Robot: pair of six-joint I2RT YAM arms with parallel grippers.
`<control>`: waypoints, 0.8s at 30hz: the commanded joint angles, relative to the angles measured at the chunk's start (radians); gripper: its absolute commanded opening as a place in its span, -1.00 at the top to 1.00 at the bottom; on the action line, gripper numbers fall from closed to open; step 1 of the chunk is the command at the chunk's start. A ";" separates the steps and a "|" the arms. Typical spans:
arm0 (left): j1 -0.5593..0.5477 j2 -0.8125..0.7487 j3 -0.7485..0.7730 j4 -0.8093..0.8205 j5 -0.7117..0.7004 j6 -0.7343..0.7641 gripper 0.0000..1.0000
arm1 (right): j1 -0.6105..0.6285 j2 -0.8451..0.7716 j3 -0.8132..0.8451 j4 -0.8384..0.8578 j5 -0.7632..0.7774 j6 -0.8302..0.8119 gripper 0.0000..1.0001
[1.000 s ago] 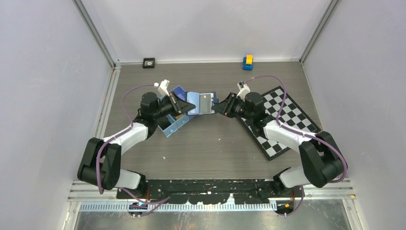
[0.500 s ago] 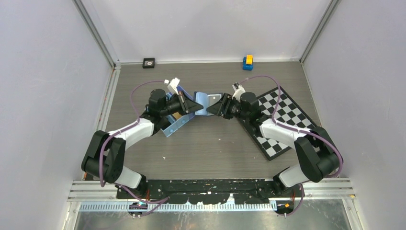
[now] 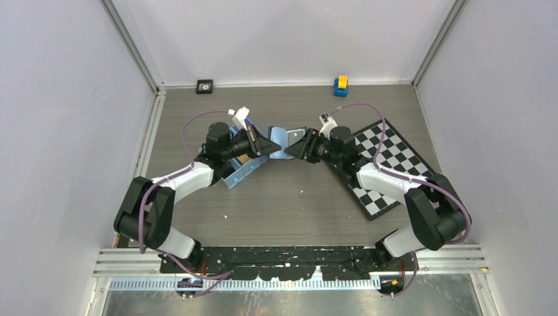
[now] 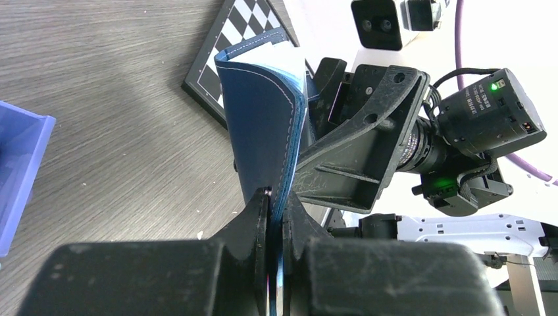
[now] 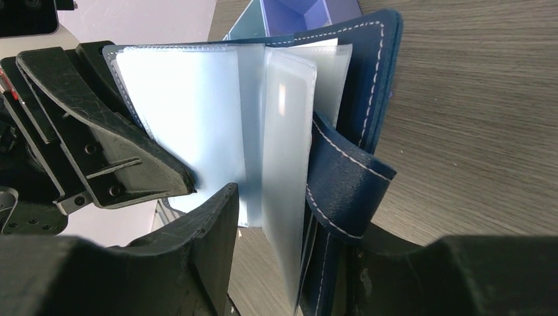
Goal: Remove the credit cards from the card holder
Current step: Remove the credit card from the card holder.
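Card holder (image 3: 281, 139): held open in the air above mid-tabletop (image 3: 296, 204), clear sleeves (image 5: 197, 112) fanned.
Credit cards: none out; cannot tell which sleeves hold any.
Left gripper (image 4: 276, 201): jaws pinching the navy cover's edge.
Right gripper (image 5: 293, 217): jaws spread around sleeves and inner flap.
Change: the right gripper has opened wider at the card holder.
Meaning: extraction is probably about to start.

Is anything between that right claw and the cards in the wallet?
Only the card holder's own frosted plastic sleeves, which the open right gripper straddles. No card shows plainly. The left gripper pinches its cover.
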 commanded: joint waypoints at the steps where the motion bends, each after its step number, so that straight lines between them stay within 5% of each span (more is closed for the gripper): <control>1: -0.018 -0.002 0.039 0.094 0.080 -0.019 1.00 | 0.011 -0.021 0.024 0.033 0.030 -0.032 0.00; 16: -0.015 -0.015 0.034 0.014 0.019 0.024 1.00 | -0.053 -0.239 -0.104 0.015 0.195 -0.006 -0.24; 24: -0.008 -0.008 0.030 0.036 0.030 0.013 1.00 | -0.061 -0.265 -0.110 0.036 0.151 -0.013 0.31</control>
